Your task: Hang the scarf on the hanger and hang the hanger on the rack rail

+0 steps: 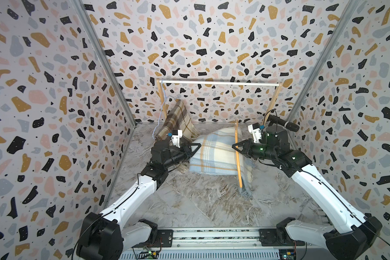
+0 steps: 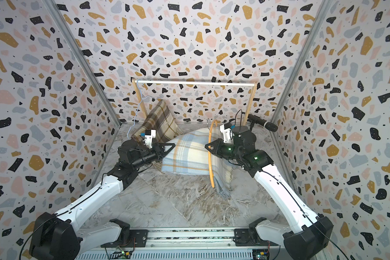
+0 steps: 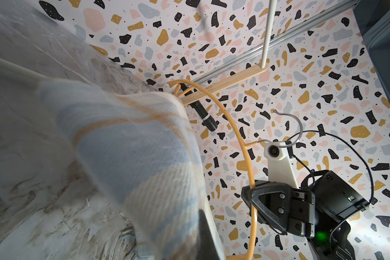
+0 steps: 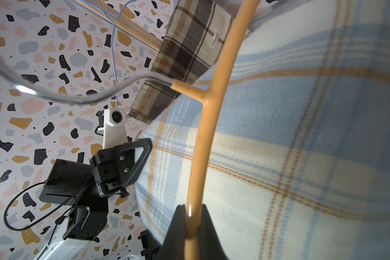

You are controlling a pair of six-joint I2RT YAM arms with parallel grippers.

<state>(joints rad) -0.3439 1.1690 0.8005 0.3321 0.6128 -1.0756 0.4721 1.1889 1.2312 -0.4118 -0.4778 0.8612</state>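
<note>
Scarf: a woven plaid scarf (image 1: 214, 155) in pale blue and cream with thin tan stripes is seen in a soft, fringed heap on the worktop, between the two arms.
Hanger: a curved orange plastic hanger (image 1: 237, 157) is held edge-on and upright across the scarf's right part. Whether cloth passes through it cannot be told.
Hook: a bent grey metal hook (image 3: 297, 126) is fitted to the hanger's short orange stub.
Left gripper: the left gripper (image 1: 198, 145) is set at the scarf's left edge, fingers (image 3: 204, 225) pressed together on the cloth.
Right gripper: the right gripper (image 4: 190, 216) is clamped on the hanger's bar, which is pinched between two black fingers (image 4: 176, 229).
Rack: a round white rod (image 1: 221, 83) is carried on pale wooden uprights (image 1: 273, 101) at the back wall.
Rack load: a thin blue wire hanger (image 1: 159, 116) is hung at the rod's left end, and a brown plaid scarf (image 1: 176, 119) is draped on it.
Worktop: a grey-and-tan marbled worktop (image 1: 200, 202) is shown.
Walls: terrazzo-print panels (image 1: 212, 33) are speckled black, ochre, pink and grey.
Microphone: a black cylindrical microphone (image 1: 284, 123) is mounted beside the right upright.
View differences: the hanger's arc is shown in a top view (image 2: 209, 171) and in the left wrist view (image 3: 249, 162). A white label on the brown scarf (image 4: 189, 45) is shown only in the right wrist view.
</note>
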